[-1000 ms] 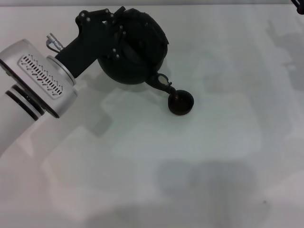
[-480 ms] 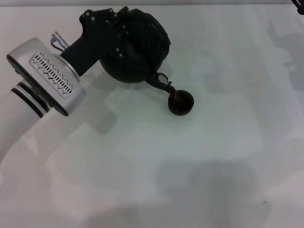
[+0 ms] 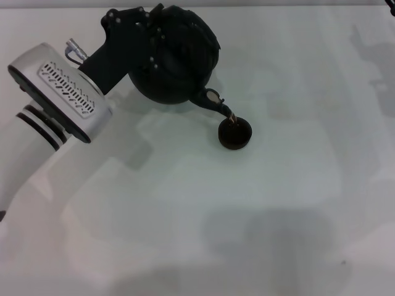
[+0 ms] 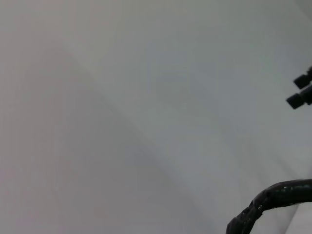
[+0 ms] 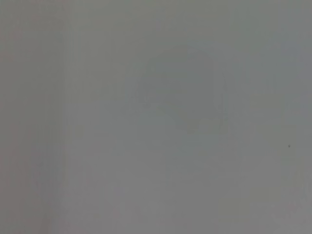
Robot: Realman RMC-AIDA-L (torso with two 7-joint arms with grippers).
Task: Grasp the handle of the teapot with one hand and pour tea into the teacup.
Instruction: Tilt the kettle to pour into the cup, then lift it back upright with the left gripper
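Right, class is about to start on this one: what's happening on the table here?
The robot's left claw holds the black teapot by its handle and has it tipped so the spout hangs just over the small dark teacup on the white table. A thin thread of tea seems to run from spout to cup. The right arm takes no part; only a dark tip shows at the table's far right corner.

A plain white table carries the things. Only the small dark teacup visibly rests directly on it, toward the far side.
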